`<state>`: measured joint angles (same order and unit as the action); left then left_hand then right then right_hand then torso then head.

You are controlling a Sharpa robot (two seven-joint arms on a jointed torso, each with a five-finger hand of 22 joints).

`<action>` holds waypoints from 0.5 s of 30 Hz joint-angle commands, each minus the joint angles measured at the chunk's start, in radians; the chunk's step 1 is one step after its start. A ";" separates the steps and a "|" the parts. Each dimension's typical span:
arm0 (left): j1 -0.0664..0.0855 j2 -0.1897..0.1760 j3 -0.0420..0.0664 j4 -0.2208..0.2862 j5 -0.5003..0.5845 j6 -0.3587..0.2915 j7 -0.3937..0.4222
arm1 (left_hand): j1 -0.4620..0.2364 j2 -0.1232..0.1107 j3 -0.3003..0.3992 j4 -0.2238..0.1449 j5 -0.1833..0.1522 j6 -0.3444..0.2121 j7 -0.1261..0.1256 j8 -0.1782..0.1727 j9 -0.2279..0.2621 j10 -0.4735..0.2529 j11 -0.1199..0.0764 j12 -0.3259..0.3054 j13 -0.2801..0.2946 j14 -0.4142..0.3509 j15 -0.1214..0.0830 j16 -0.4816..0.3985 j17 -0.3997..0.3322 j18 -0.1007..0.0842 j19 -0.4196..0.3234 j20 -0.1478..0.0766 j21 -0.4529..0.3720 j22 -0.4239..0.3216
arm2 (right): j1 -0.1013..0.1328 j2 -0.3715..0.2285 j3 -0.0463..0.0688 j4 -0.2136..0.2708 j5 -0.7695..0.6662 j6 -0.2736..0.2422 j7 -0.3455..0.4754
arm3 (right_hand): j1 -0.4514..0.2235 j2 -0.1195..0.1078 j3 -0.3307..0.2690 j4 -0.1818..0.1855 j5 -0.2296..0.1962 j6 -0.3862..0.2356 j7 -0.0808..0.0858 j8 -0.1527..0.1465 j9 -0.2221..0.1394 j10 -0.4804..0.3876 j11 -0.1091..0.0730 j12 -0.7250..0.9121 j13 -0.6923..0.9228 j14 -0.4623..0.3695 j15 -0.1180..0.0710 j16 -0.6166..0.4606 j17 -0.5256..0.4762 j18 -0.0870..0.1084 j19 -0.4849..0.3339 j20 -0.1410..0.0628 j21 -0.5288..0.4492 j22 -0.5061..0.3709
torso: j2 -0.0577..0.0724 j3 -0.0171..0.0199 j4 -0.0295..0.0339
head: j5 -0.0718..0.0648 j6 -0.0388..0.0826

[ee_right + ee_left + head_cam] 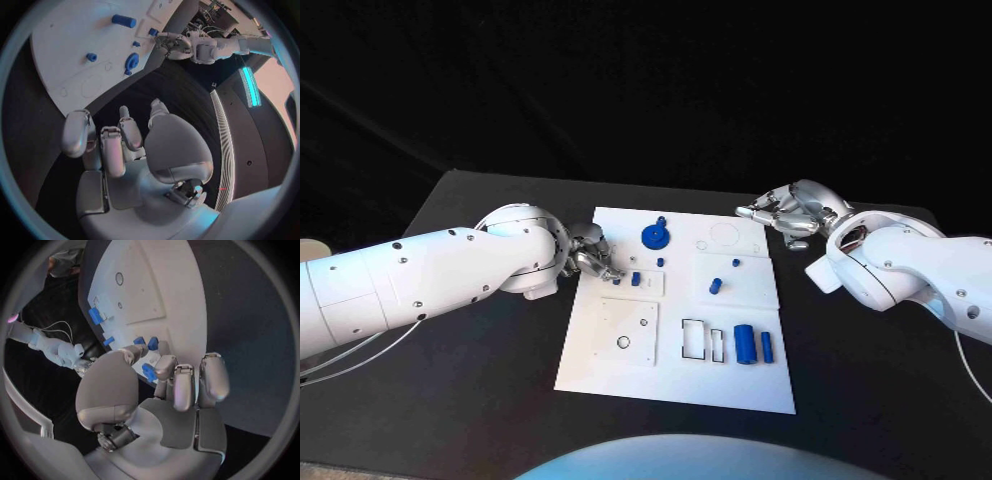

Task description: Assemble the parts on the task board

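Observation:
The white task board (678,372) lies in the middle of the black table. My left hand (589,252) is at the board's left edge, and its thumb and a finger hover empty above a small blue part (149,372) on the board. Two more small blue parts (153,343) stand right beside it. A blue gear-like disc (655,236) sits near the far edge, and two blue cylinders (754,344) lie near the right front. My right hand (790,212) hovers off the board's far right corner, fingers curled in with nothing in them (119,145).
A small blue peg (715,285) and another (733,263) stand on the board's right half. Rectangular cut-outs (701,339) lie beside the cylinders. Bare black table (877,380) stretches to the right of the board and in front of it.

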<state>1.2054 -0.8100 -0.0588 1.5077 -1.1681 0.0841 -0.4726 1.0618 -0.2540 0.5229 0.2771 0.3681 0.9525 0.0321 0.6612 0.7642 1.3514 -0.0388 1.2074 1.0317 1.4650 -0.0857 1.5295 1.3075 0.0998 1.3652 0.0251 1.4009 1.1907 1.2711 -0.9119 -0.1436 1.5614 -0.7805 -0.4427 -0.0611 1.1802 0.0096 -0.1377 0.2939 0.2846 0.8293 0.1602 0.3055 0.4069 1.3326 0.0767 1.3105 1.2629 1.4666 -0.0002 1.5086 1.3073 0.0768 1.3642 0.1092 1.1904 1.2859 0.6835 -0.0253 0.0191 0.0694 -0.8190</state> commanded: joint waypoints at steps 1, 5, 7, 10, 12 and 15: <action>-0.001 0.000 0.000 0.002 0.004 0.015 -0.006 | -0.008 0.002 -0.015 0.007 -0.005 0.004 0.002 -0.006 0.002 -0.004 0.004 -0.005 0.001 0.086 -0.002 0.003 0.193 -0.020 0.002 -0.001 -0.004 0.000 | 0.000 0.000 0.000 0.000 -0.004 0.007 0.004 | 0.000 0.007 -0.006 0.000 0.006 -0.005 -0.003 0.006 -0.001 -0.005 -0.002 0.000 -0.001 0.066 0.002 -0.004 0.102 0.017 -0.008 -0.002 -0.004 -0.001 | 0.000 -0.0009 -0.0003 | 0.000 0.002; -0.002 -0.002 0.001 0.004 0.008 0.003 -0.004 | -0.034 0.009 -0.061 0.016 -0.010 0.006 0.004 -0.012 0.002 -0.003 0.006 -0.006 0.001 0.086 -0.001 0.003 0.193 -0.021 0.003 0.000 -0.004 0.002 | -0.001 0.000 0.000 0.000 -0.004 0.007 0.004 | 0.000 0.007 -0.006 0.000 0.006 -0.005 -0.003 0.006 -0.001 -0.005 -0.002 0.000 -0.001 0.066 0.002 -0.004 0.102 0.017 -0.008 -0.002 -0.004 -0.001 | 0.001 -0.0009 -0.0002 | -0.002 0.001; -0.002 -0.003 0.002 0.005 0.012 -0.006 -0.001 | -0.047 0.017 -0.076 0.016 -0.014 0.007 0.004 -0.015 0.001 -0.003 0.006 -0.005 0.002 0.086 0.000 0.003 0.193 -0.021 0.003 0.001 -0.004 0.002 | -0.001 0.000 0.000 0.000 -0.004 0.007 0.004 | 0.000 0.007 -0.006 0.000 0.006 -0.005 -0.003 0.006 -0.001 -0.005 -0.002 0.000 -0.001 0.066 0.002 -0.004 0.102 0.017 -0.008 -0.002 -0.004 -0.001 | 0.001 -0.0009 -0.0003 | -0.002 0.000; -0.002 -0.005 0.003 0.007 0.019 -0.025 0.006 | -0.062 0.026 -0.091 0.017 -0.016 0.008 0.004 -0.018 0.001 -0.002 0.006 -0.005 0.004 0.086 0.000 0.003 0.194 -0.020 0.003 0.001 -0.005 0.001 | -0.001 0.000 0.000 0.001 -0.004 0.007 0.004 | 0.000 0.007 -0.006 0.000 0.006 -0.005 -0.003 0.006 -0.001 -0.005 -0.002 0.000 -0.001 0.066 0.002 -0.004 0.102 0.017 -0.008 -0.002 -0.004 -0.001 | 0.000 -0.0005 0.0005 | -0.003 0.000; -0.002 -0.007 0.004 0.009 0.022 -0.036 0.010 | -0.073 0.032 -0.100 0.017 -0.017 0.008 0.004 -0.020 0.001 -0.002 0.006 -0.005 0.004 0.086 0.000 0.003 0.194 -0.020 0.003 0.001 -0.005 0.001 | -0.001 0.000 0.000 0.001 -0.004 0.007 0.004 | 0.000 0.007 -0.006 0.000 0.006 -0.005 -0.003 0.006 -0.001 -0.005 -0.002 0.000 -0.001 0.066 0.002 -0.004 0.102 0.017 -0.008 -0.002 -0.004 -0.001 | 0.001 -0.0009 0.0007 | -0.004 0.000; -0.002 -0.012 0.005 0.013 0.027 -0.058 0.019 | -0.079 0.036 -0.105 0.018 -0.017 0.009 0.004 -0.021 0.001 -0.002 0.006 -0.005 0.005 0.086 0.000 0.003 0.194 -0.020 0.003 0.001 -0.005 0.001 | -0.001 0.000 0.000 0.001 -0.004 0.007 0.004 | 0.000 0.007 -0.006 0.000 0.006 -0.005 -0.003 0.006 -0.001 -0.005 -0.002 0.000 -0.001 0.066 0.002 -0.004 0.102 0.017 -0.008 -0.002 -0.004 -0.001 | 0.001 -0.0007 0.0005 | -0.003 -0.001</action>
<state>1.2040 -0.8216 -0.0550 1.5171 -1.1584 0.0633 -0.4705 0.9896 -0.2191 0.4247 0.2939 0.3575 0.9562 0.0358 0.6438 0.7650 1.3514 -0.0388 1.2074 1.0349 1.4650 -0.0857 1.5295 1.3075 0.0997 1.3652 0.0252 1.4009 1.1913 1.2711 -0.9121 -0.1436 1.5613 -0.7804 -0.4427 -0.0611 1.1805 0.0093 -0.1377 0.2939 0.2846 0.8293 0.1602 0.3055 0.4071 1.3326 0.0767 1.3105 1.2630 1.4666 -0.0002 1.5086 1.3073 0.0767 1.3642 0.1092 1.1904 1.2860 0.6839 -0.0262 0.0192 0.0662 -0.8192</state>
